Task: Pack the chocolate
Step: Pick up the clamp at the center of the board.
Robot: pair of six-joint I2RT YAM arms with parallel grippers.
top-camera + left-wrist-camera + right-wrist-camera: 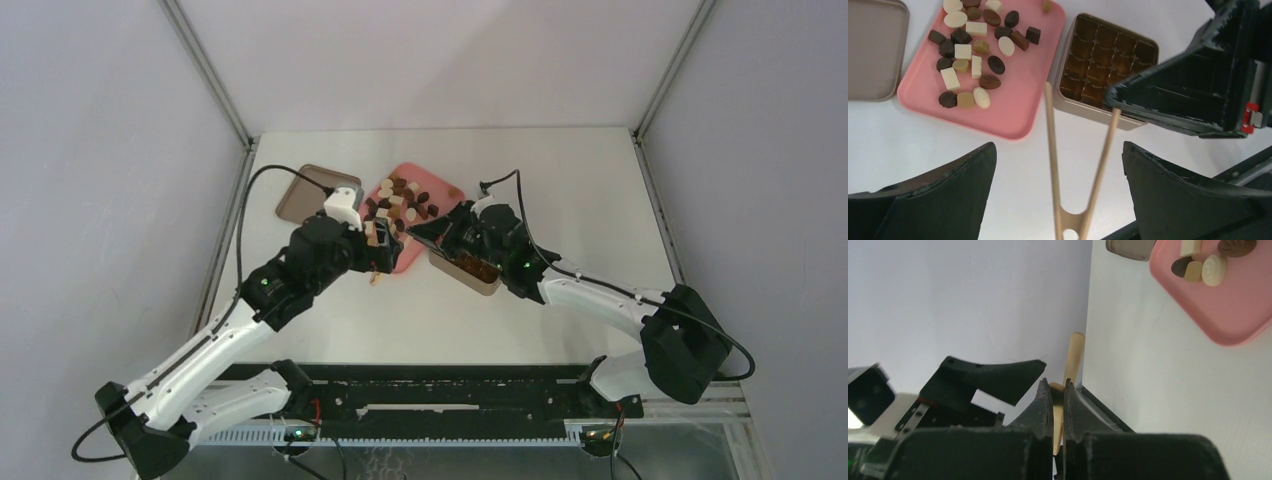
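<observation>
The chocolate (963, 51), dark, brown and cream pieces, lies on a pink tray (1023, 107), also seen from above (405, 200) and in the right wrist view (1215, 269). Beside the tray stands a square tan tin (1108, 55) with a dark gridded insert, its cells bare. Thin wooden tongs (1050, 150) lie between the fingers of my left gripper (1058, 147), which is open wide and clear of them. My right gripper (1056, 385) is shut on one arm of the tongs (1073, 357), near its tip. It hangs over the tin's near edge (1113, 97).
A tan lid (873, 50) lies left of the pink tray (408, 258), near the table's left edge. Both arms meet over the middle of the white table (560, 180). The tin (470, 272) sits under the right arm.
</observation>
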